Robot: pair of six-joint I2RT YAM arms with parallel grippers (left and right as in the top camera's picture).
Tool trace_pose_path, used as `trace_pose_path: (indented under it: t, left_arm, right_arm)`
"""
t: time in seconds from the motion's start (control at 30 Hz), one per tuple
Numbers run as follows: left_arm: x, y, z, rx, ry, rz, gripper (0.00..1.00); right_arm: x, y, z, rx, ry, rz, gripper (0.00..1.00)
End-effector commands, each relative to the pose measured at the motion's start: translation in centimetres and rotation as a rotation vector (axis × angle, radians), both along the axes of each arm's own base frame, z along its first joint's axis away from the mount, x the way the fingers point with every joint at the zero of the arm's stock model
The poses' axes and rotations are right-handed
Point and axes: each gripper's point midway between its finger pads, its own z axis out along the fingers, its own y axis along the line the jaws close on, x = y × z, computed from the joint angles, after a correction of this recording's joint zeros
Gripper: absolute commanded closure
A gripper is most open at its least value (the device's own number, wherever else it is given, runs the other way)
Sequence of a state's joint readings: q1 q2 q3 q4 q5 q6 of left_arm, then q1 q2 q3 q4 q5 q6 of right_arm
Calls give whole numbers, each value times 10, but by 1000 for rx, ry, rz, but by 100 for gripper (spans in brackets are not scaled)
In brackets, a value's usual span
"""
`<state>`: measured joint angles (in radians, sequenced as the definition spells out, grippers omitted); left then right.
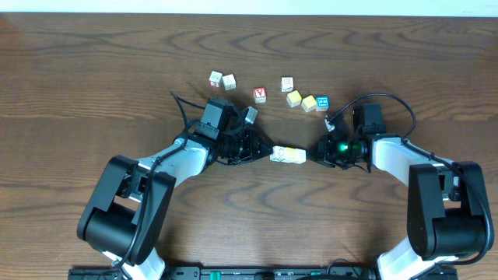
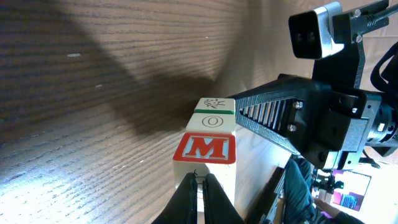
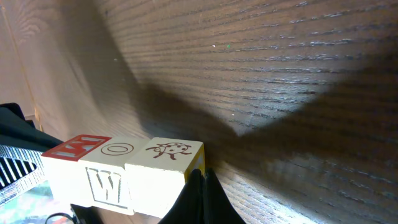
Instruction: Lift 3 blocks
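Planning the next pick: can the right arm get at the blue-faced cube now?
Probably not: the right gripper, shut, is pinching the three-block row against the left gripper.

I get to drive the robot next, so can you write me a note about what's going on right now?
Left gripper: shut, its closed tips pushing on the M block at one end.
Right gripper: shut, its tips pushing on the picture block at the other end.
Blocks: the row of three blocks is squeezed between the two grippers, with the O block in the middle.
Done: the row is lined up and pinched. Its shadow on the table hints that it is raised, but I can't be sure.
Left: probably lift both arms together without loosening the squeeze. The loose blocks farther back are untouched.
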<state>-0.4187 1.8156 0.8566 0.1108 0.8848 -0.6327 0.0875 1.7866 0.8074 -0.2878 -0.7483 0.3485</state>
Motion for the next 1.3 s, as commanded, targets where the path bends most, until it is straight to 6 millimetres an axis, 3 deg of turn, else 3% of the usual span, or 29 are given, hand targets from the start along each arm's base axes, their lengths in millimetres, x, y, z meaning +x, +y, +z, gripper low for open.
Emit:
trace_pose_path:
  t: [0.0, 0.4, 0.63, 1.27]
  left_arm:
    - [-9, -15, 13, -50, 1, -57, 93]
    - [-8, -13, 10, -34, -1, -45, 93]
    - [-8, -5, -2, 33, 25, -8, 93]
    - [-9, -7, 1, 14, 29, -20, 93]
  right_arm:
    - [-17, 43, 39, 240, 5, 122, 99]
    - [-14, 43, 56, 249, -35, 119, 99]
    - [-17, 45, 56, 249, -22, 124, 99]
    - [-17, 45, 57, 254, -20, 120, 99]
